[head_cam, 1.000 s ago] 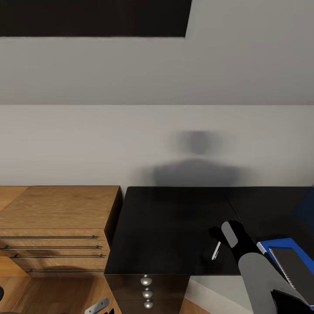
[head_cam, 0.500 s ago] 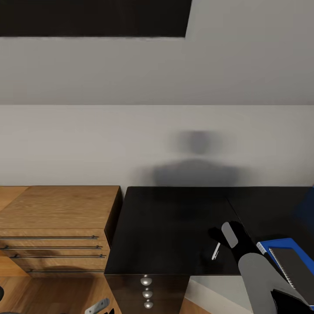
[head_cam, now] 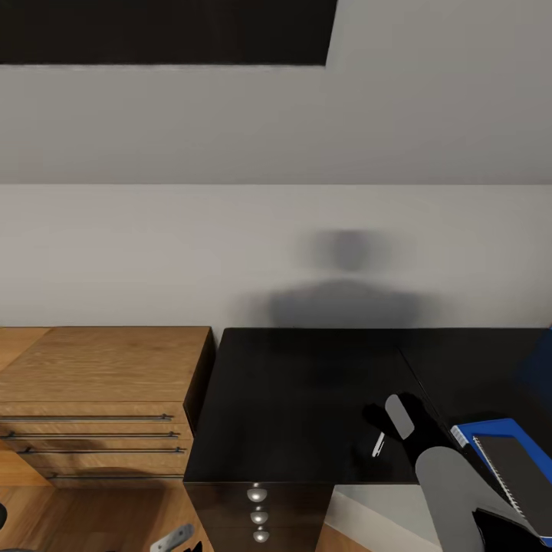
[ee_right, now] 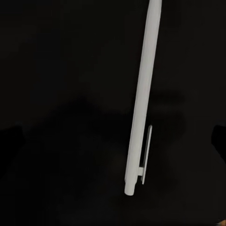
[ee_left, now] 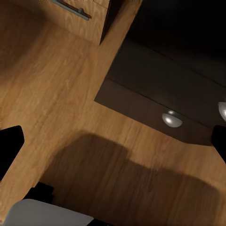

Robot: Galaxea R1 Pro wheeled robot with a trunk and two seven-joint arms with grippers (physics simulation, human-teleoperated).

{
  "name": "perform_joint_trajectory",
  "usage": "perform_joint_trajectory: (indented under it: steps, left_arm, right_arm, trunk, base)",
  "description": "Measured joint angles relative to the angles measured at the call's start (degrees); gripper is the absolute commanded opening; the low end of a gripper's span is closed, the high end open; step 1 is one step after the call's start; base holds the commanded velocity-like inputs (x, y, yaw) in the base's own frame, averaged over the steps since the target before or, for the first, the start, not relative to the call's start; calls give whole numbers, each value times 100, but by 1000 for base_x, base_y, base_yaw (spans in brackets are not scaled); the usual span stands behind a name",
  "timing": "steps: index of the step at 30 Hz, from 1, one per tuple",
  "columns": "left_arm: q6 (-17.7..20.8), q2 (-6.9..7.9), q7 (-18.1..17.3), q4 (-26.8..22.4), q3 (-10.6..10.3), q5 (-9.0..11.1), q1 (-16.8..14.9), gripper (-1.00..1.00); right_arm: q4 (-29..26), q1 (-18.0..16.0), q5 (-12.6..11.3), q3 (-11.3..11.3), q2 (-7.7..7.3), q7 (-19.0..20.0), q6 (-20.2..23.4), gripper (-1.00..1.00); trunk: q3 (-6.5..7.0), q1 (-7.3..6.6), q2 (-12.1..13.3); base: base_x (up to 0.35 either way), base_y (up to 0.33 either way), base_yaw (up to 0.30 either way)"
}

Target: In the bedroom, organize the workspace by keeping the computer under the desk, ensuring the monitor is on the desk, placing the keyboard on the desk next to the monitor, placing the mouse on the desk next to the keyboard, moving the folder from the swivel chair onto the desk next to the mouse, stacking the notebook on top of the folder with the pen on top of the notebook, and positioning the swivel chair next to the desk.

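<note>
Right gripper [head_cam: 381, 423] hangs low over the desk [head_cam: 307, 399], jaws spread wide: in the right wrist view the two dark fingertips [ee_right: 10, 141] sit at opposite edges with the pen between them and untouched. Left gripper is down near the floor, fingers also parted, looking at the drawer knobs [ee_left: 172, 118] of the desk's black drawer unit. The desk is glossy and hard, so anything thin will skate on it. Folder [head_cam: 491, 433] lies at the desk's near right corner with the notebook [head_cam: 515, 468] stacked on it; both flat and stiff, already placed by the look of it. Pen [ee_right: 141, 101] lies flat on the black top, just left of the folder, clip [ee_right: 147, 153] near one end. Judged light, rigid, round and slick, prone to rolling. Best hold: across the barrel mid-length, clear of the clip, fingers closing square to its axis and nearly touching the desk.
</note>
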Motion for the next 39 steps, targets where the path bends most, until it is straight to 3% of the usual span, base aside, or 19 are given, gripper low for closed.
perform_joint_trajectory:
  steps: [39]
  left_arm:
    - [7, 48, -7, 0, -9, 4, 0, 100]
  right_arm:
    - [40, 3, 1, 9, 16, 4, -11, 100]
  trunk:
    - [0, 0, 0]
  base:
    - [-34, 0, 0]
